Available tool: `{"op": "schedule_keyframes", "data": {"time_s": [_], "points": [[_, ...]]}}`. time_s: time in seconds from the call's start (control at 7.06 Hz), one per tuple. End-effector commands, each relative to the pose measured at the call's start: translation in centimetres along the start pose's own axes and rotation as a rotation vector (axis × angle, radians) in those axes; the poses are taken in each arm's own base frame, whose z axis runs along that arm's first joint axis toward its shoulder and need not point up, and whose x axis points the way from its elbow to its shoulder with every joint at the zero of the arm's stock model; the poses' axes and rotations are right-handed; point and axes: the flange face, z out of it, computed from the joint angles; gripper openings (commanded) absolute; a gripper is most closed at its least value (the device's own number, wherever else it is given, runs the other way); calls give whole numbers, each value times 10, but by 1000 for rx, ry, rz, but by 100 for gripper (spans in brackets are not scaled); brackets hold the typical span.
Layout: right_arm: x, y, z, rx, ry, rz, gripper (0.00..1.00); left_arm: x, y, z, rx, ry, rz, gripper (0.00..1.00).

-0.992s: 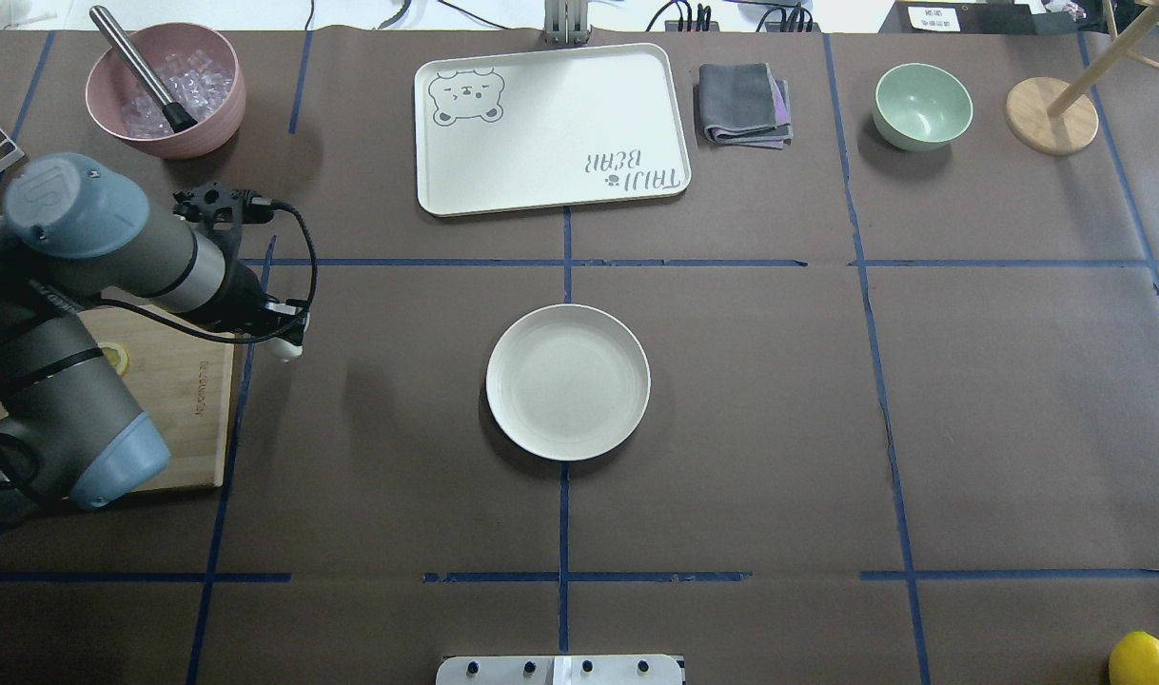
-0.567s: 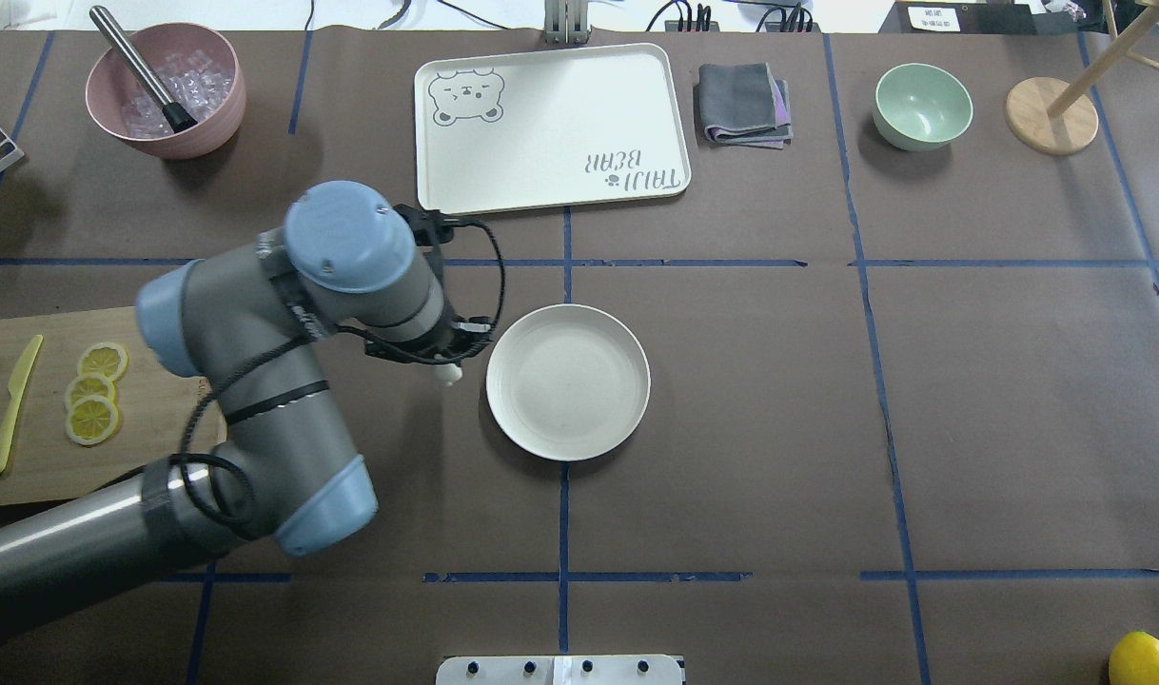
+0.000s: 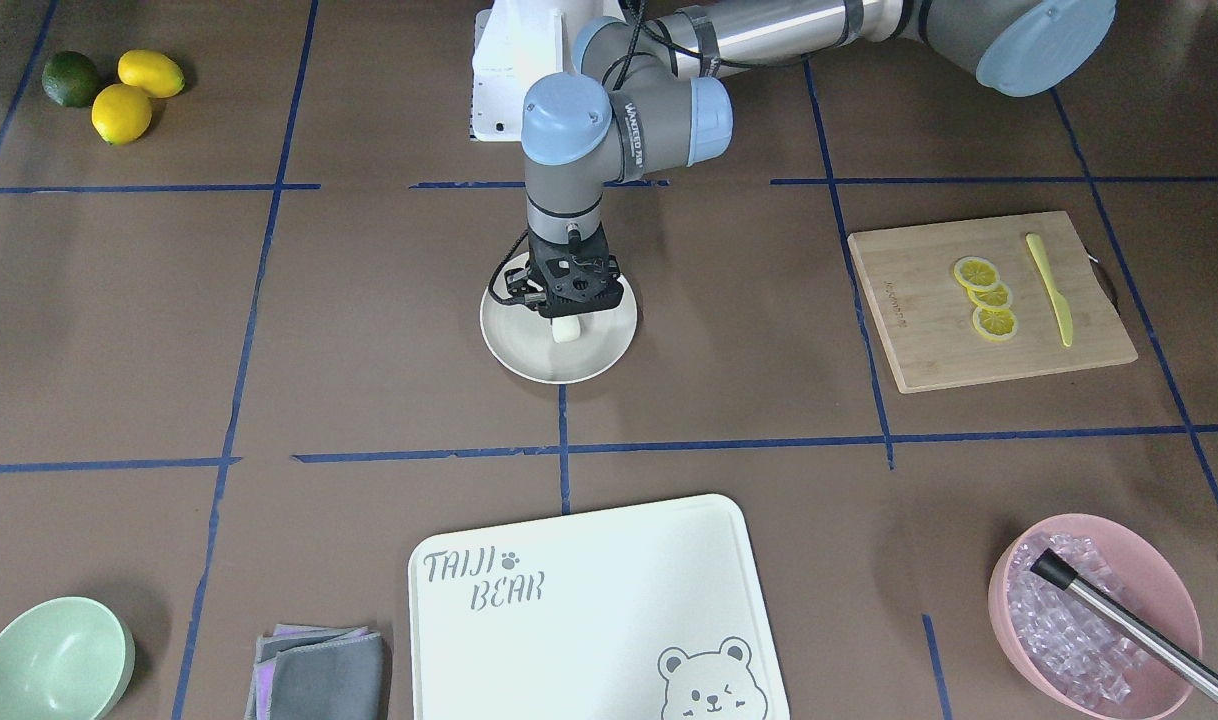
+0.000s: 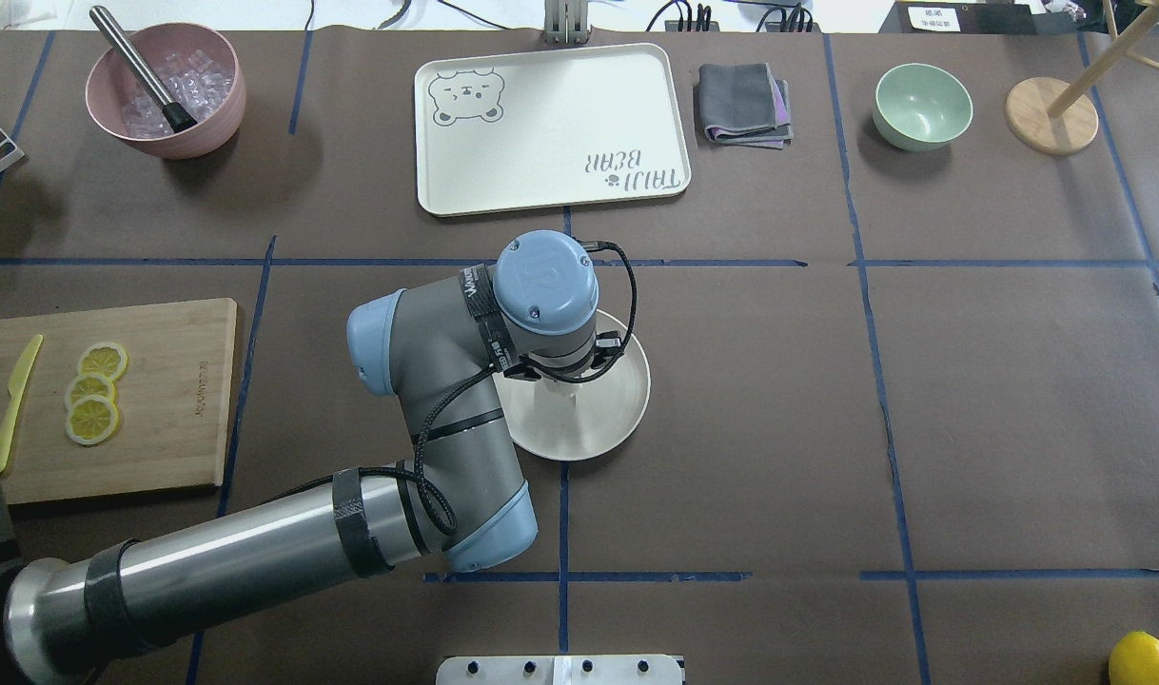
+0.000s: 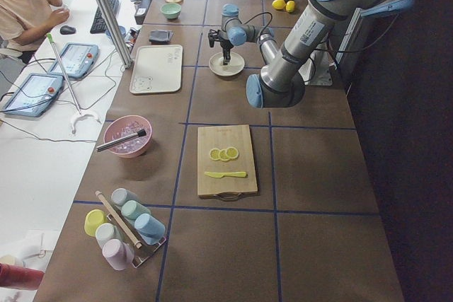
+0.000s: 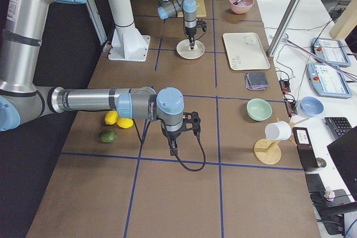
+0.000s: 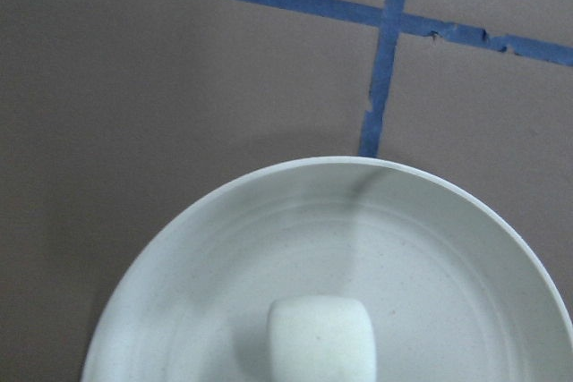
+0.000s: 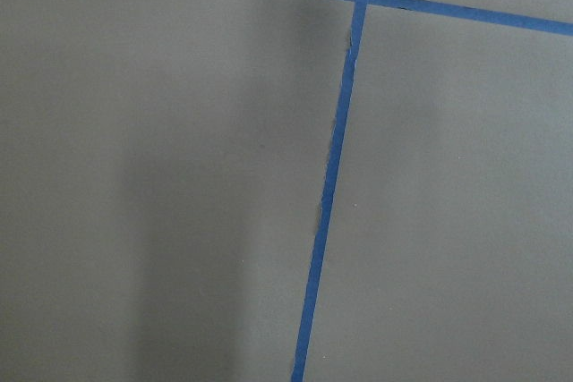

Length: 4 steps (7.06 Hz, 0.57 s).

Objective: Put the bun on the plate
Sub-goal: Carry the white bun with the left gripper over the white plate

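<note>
Right now the left gripper hangs straight down over the plate, and from the front-facing camera I read it as closed narrowly on the bun, which sticks out white just under the black finger assembly. The bun sits over the middle of the plate; I cannot tell whether its underside touches the surface. My left wrist camera puts the bun low and centred against the plate's inside, with a soft shadow beside it, but shows no fingers. From overhead, the wrist joint covers both the bun and the gripper, so only the plate's right and near side shows. Among the other containers, the pink bowl holds clear ice cubes with a metal rod leaning in it, and the wooden cutting board carries three lemon slices beside a yellow knife. Only the exterior right camera shows the right gripper, low over bare table well apart from the plate; I cannot tell how far it is open.
</note>
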Motion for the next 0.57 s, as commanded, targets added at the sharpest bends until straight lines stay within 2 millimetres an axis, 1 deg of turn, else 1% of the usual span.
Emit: {"op": "schedule_keyframes", "data": {"time_s": [0.0,0.14,0.28,0.42], "points": [[0,0,0,0,0,0,100,1,1,6,1,0,3,99],[0,0,0,0,0,0,100,1,2,4,1,3,5,100],[1,0,1,-1,0,1,100,0,-8,-9,11,14,19,100],[1,0,1,-1,0,0,100,-19,-13,-35,14,-3,90,99]]}}
